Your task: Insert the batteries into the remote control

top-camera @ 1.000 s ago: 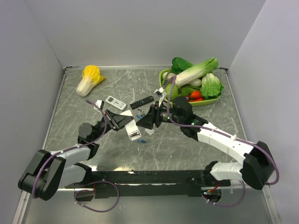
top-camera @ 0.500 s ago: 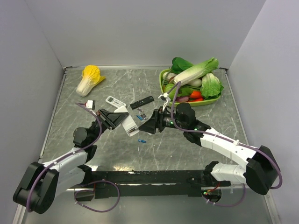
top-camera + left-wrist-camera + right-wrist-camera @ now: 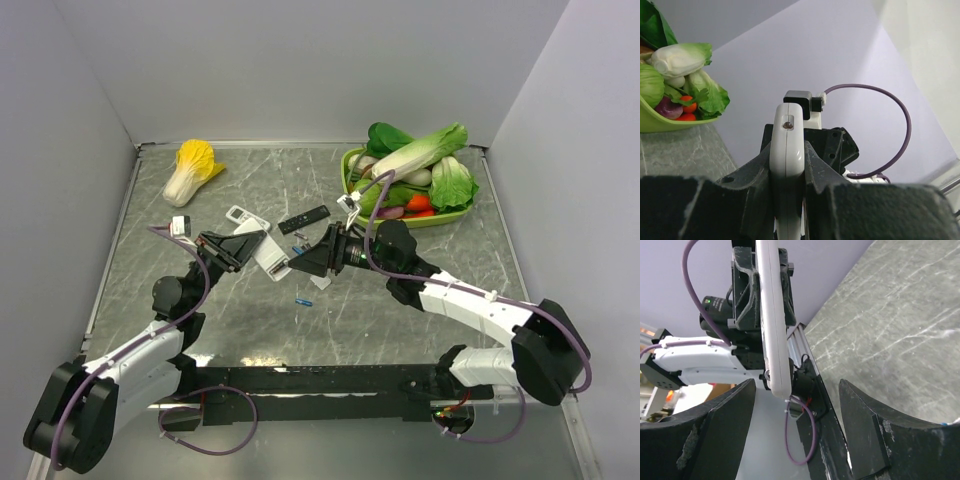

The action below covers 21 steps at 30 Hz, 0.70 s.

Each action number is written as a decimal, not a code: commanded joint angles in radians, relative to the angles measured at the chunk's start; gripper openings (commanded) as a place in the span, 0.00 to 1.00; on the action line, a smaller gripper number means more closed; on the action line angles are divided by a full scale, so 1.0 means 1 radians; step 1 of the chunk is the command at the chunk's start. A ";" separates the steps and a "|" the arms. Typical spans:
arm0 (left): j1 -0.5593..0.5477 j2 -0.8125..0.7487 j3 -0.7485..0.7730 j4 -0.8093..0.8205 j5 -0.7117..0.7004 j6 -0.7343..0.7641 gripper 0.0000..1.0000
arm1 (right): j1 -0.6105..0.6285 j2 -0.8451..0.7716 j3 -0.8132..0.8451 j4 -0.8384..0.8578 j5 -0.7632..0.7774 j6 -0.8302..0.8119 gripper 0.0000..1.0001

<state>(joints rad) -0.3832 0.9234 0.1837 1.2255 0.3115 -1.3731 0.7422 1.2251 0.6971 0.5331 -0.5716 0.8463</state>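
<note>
Right, in the top view your left hand (image 3: 243,250) is clenched on the remote control (image 3: 270,257) and holds it raised off the tabletop (image 3: 420,320) near the middle. The right hand (image 3: 303,264) is just beside its right end, and one blue battery (image 3: 303,301) lies loose on the tabletop, nearer you. In the left wrist view the remote control (image 3: 787,145) stands edge-on, pinched between both fingers (image 3: 752,172), so the grip looks firm. In the right wrist view the right hand's fingers (image 3: 725,430) are spread wide with nothing between them, and the remote control (image 3: 772,315) is beyond them. You seem to be presenting the remote control, with no cell loaded; I cannot tell whether the back cover is off. Next, the right hand must go down for that blue battery.
</note>
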 commanded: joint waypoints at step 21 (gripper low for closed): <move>-0.006 -0.015 0.019 0.028 -0.038 -0.026 0.08 | 0.016 0.106 0.050 0.214 -0.085 0.063 0.08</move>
<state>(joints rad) -0.3851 0.9241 0.1837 1.2053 0.2558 -1.3846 0.7551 1.3300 0.7048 0.7025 -0.6445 0.9195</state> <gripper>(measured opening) 0.251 0.195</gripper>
